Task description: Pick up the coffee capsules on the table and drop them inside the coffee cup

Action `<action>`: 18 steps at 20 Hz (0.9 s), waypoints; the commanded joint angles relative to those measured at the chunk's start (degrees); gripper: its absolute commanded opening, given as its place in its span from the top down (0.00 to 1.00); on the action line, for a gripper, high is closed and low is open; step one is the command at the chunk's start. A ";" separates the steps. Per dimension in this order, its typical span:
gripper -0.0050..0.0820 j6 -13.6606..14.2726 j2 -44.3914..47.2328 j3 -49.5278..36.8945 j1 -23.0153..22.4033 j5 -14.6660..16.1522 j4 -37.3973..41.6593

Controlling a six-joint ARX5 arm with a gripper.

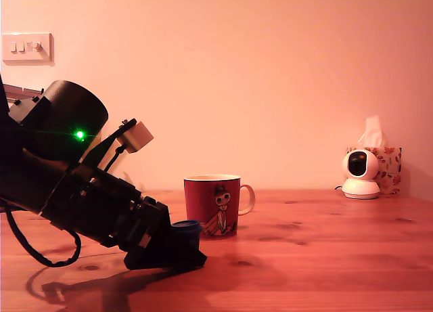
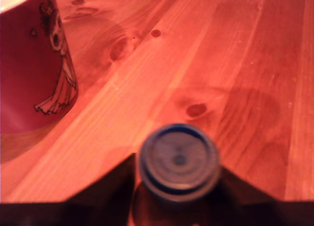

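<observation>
In the exterior view I see my black arm reaching in from the exterior view's left, angled down so that the black gripper (image 1: 177, 248) sits low on the wide reddish-brown wooden table (image 1: 325, 258). A green indicator light (image 1: 80, 135) glows on the arm's dark round housing, and a black cable (image 1: 37, 248) loops beneath it. The small dark blue tapered coffee capsule (image 1: 187, 229) shows at the gripper's tip, its rim uppermost, standing out just above the dark fingers. Just beside it, toward the exterior view's right, stands the red ceramic coffee cup (image 1: 212, 205) with its pale inside and pale handle, the white cartoon figure in a dark hat facing me. Capsule and cup are near one another, but I cannot tell whether they touch. Well apart, at the far right by the wall, I see a white rounded camera unit (image 1: 359, 173) in front of a floral tissue box (image 1: 390, 166). A white light switch plate (image 1: 26, 47) is on the wall at upper left.

In the wrist view the capsule (image 2: 178, 161) sits between the two dark fingers (image 2: 105, 184), its round top facing the lens and blurred. The jaws are closed in against its sides, pinching it. The cup (image 2: 34, 64) stands off to one side, clear of the capsule, with bare knotted planks (image 2: 196, 64) between them.
</observation>
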 commanded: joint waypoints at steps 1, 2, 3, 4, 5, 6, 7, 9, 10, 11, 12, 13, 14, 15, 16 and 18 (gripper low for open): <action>0.81 0.24 1.05 0.13 -0.20 0.09 -0.26; 0.81 0.22 1.05 0.13 -0.20 0.09 -0.24; 0.81 0.22 1.03 0.13 -0.20 0.07 -0.24; 0.81 0.20 0.98 0.13 -0.20 0.09 -0.20; 0.81 0.11 0.94 0.13 -0.20 0.17 -0.22; 0.81 -0.11 0.87 0.13 -0.20 0.24 -0.15; 0.81 -0.26 0.59 0.13 -0.20 0.28 -0.24; 0.81 -0.46 -0.09 0.13 -0.17 0.79 -0.26; 0.81 -0.46 -0.63 0.13 -0.17 0.87 -0.26; 0.81 -0.46 -1.49 0.13 -0.17 0.94 -0.31; 0.81 -0.96 -2.40 0.13 -0.17 0.94 -0.35; 0.81 -1.84 -3.43 0.13 -0.17 0.92 -0.59; 0.81 -2.05 -4.70 0.13 -0.17 0.94 -1.25; 0.81 -2.97 -6.08 0.13 -0.17 0.92 -2.58; 0.81 -3.41 -7.45 0.13 -0.15 0.90 -4.68; 0.81 -3.96 -10.43 0.15 -0.15 0.90 -9.22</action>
